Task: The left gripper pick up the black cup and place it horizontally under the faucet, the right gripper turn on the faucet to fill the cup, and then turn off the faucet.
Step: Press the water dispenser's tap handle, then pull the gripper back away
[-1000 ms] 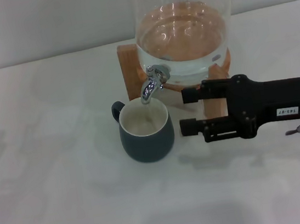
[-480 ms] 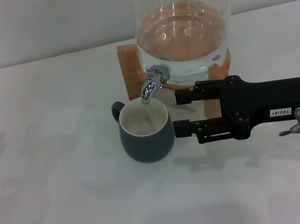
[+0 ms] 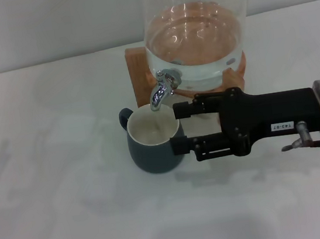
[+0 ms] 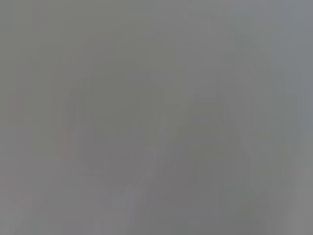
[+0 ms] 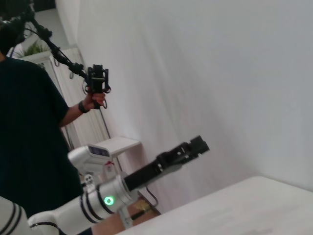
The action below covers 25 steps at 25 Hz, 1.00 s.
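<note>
On the near part of the white bench [image 3: 72,213] nothing of the task lies; the work sits further in. The cup [image 3: 154,141] stands upright on the bench with its mouth up and its handle to the far left, directly below the spout, so the placing step looks done. I judge the step in hand to be the opening of the tap.

The right hand [image 3: 178,128] reaches in from the right, level with the bench, its two prongs held apart with nothing between them. The nearer prong ends above the cup's right side; the farther prong ends above the cup's far-right rim, below and to the right of the faucet [image 3: 163,88]. So the hand is higher than the cup, not yet on the faucet's lever, which sits farther and a little higher.

The next move calls for lifting the prongs away from the cup and up to the lever without nudging the cup off its spot, then turning it. Whether water runs yet I cannot tell.

Farthest stands the glass dispenser [image 3: 196,32] on its wooden stand [image 3: 139,75], well filled.

The left hand shows in the right wrist view [image 5: 198,144], raised well apart from the bench; I cannot tell how far open it is.
</note>
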### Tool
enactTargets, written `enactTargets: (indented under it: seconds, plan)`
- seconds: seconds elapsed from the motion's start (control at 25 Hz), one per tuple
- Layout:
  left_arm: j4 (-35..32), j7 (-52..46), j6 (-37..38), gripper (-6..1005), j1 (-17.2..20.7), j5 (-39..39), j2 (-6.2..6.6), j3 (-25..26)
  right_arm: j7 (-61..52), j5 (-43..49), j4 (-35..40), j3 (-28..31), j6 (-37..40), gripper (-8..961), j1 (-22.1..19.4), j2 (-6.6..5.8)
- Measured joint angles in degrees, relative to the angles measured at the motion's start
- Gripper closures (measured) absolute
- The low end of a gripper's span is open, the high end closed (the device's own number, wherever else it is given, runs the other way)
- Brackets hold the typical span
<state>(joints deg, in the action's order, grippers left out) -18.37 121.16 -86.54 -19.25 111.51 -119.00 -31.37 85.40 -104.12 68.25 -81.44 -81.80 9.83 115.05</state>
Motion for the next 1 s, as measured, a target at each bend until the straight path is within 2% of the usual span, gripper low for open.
enactTargets:
  seconds: [0.48, 0.72, 1.0]
  plan:
    - [-0.09, 1.62, -1.34, 119, 0.42, -0.28, -0.09, -0.26, -0.07, -0.16, 0.72, -4.65, 7.56, 190, -0.07, 0.02]
    - [-0.09, 1.63, -1.36, 119, 0.99, -0.24, -0.08, -0.01, -0.59, -0.81, 4.57, -8.43, 13.88, 190, -2.27, -0.01]
    - [-0.09, 1.62, -1.23, 119, 1.15, 0.00, 0.07, 0.14, -1.76, -0.91, 6.06, -10.00, 18.09, 190, -3.00, -0.05]
